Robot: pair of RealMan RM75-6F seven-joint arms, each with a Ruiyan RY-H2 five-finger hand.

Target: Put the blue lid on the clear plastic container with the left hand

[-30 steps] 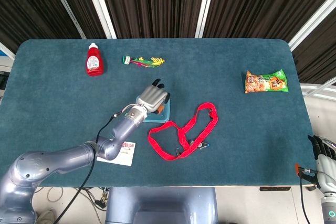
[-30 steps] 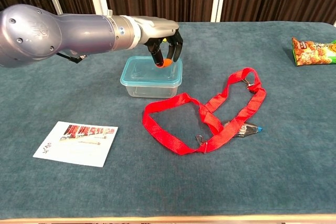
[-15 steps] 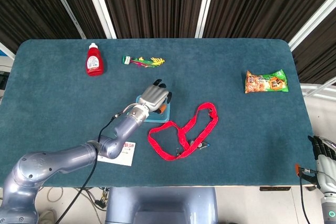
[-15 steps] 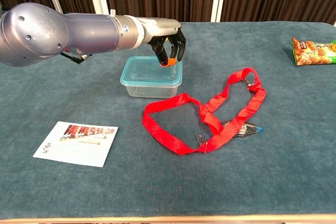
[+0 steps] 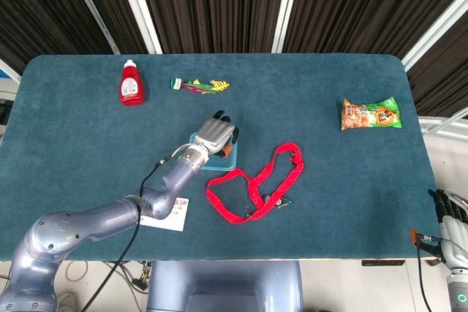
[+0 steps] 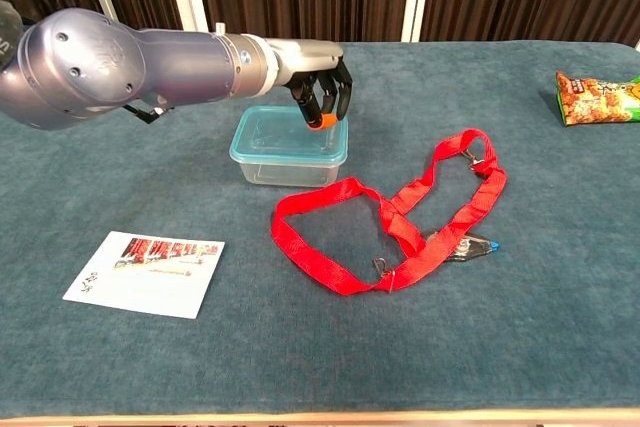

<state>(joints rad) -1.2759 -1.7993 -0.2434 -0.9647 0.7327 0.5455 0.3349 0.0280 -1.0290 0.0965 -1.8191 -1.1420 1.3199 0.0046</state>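
A dark teal table [image 5: 88, 129] fills the room's centre. The robot's left arm [image 6: 130, 57] reaches across it, and its left hand [image 6: 318, 82] hangs over the far right corner of the clear plastic container [image 6: 288, 147], fingers curled downward with the tips close together just above the blue lid [image 6: 262, 133], which already sits on the container. I cannot tell whether the fingertips touch the lid. A red lanyard [image 6: 400, 212] lies looped just right of the container. A printed card [image 6: 145, 272] rests near the front edge. Far back stand a red bottle [image 5: 131, 82] and a snack bag [image 5: 371, 114]. The right hand [image 5: 453, 221] shows at the edge; its fingers are unclear.
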